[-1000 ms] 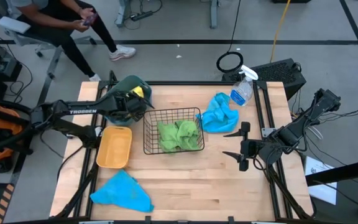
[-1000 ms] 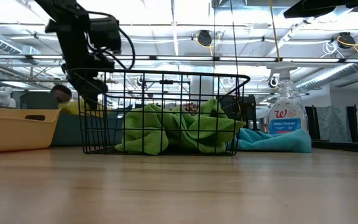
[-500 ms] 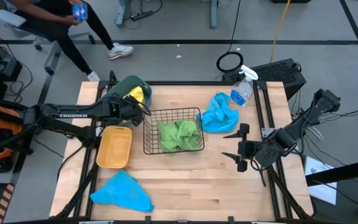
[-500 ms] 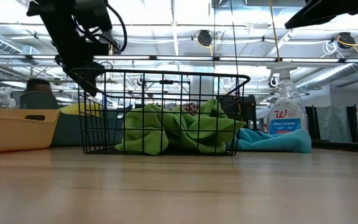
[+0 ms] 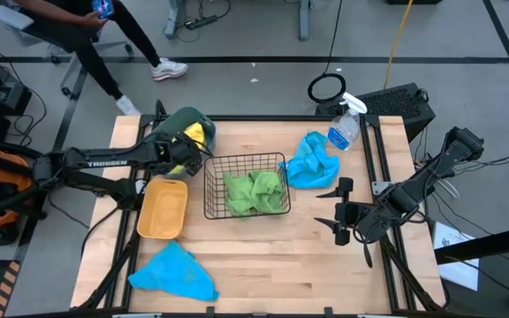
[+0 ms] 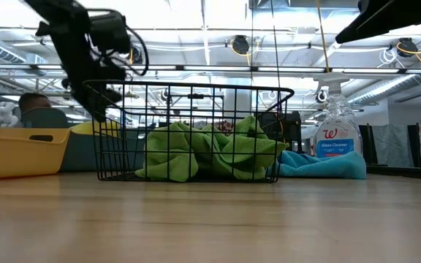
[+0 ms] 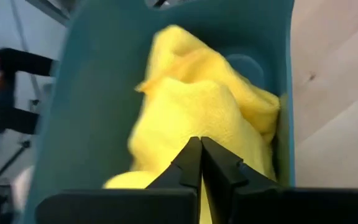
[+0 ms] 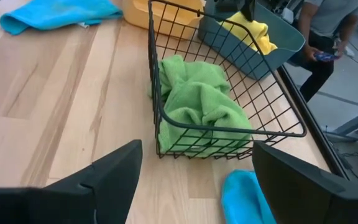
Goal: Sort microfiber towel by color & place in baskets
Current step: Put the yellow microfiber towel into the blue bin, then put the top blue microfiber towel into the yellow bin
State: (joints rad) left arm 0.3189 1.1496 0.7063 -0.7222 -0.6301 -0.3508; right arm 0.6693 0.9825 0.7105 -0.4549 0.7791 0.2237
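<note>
A yellow towel (image 7: 197,106) lies in the teal tub (image 5: 173,122) at the table's far left. My left gripper (image 7: 201,142) hangs shut just above that towel, with nothing between its fingers; the low view shows it (image 6: 97,109) above the tub's rim. The black wire basket (image 5: 246,185) in the middle holds green towels (image 5: 256,193). The yellow-orange bin (image 5: 163,208) stands to its left. One blue towel (image 5: 175,272) lies at the near left, another (image 5: 312,161) at the far right. My right gripper (image 5: 322,206) waits open over the table's right side.
A clear spray bottle (image 5: 345,128) stands at the far right, beside the blue towel. A person (image 5: 87,26) is beyond the table's far left corner. Bare wood lies along the near edge, right of the near blue towel.
My left gripper has shut over the teal tub and drawn back a little toward the table's left edge. The yellow towel now lies lower in the tub, more of it showing from above. My right arm has come down a little.
</note>
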